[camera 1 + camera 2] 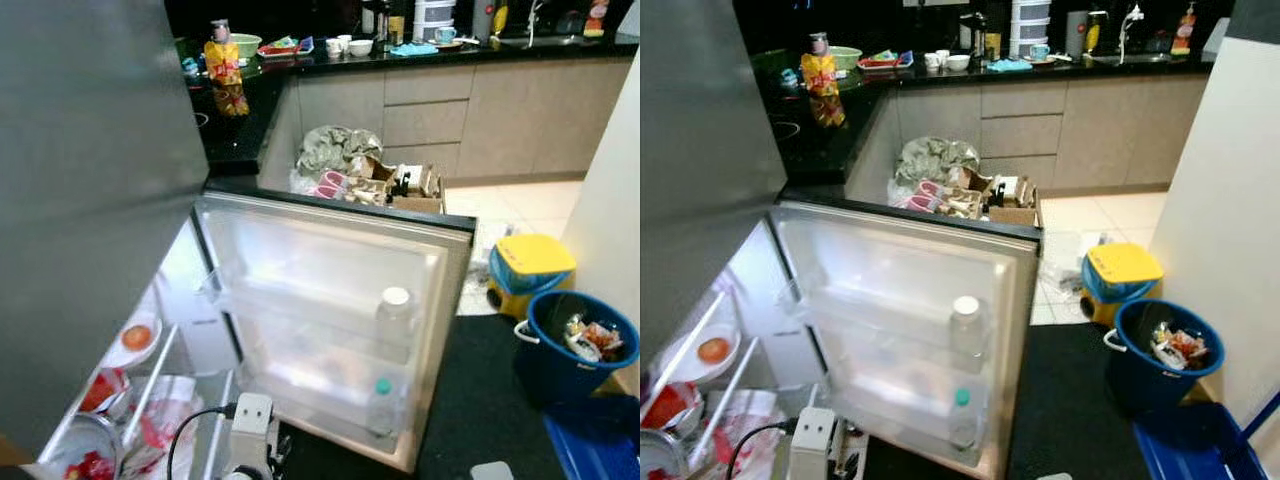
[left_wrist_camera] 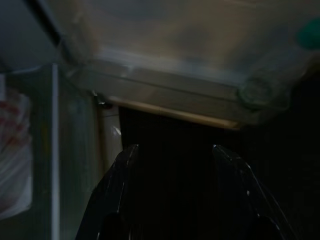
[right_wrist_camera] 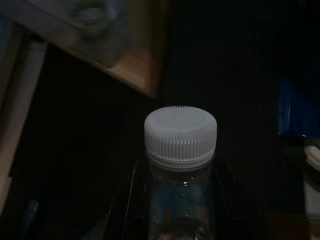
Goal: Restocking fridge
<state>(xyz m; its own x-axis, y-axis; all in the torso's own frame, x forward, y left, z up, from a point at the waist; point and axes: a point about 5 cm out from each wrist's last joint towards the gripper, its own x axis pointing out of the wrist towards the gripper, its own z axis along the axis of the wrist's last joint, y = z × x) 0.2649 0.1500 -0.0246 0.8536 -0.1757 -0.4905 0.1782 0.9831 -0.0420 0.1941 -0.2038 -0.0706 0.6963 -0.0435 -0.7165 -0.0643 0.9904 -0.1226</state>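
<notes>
Holding a clear bottle (image 3: 180, 175) upright, white cap up, your right hand (image 3: 180, 210) pinches its body. Fridge door shelf (image 1: 330, 310) lies ahead and left of it. Left hand (image 2: 175, 200) is spread, empty, near the door's bottom edge.

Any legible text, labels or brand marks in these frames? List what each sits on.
None can be read.
Yellow snack bag on the counter: print too blurred.
Packets in the cardboard box: too small.
Bottle held in the right claw: plain white cap, no label in sight.
</notes>
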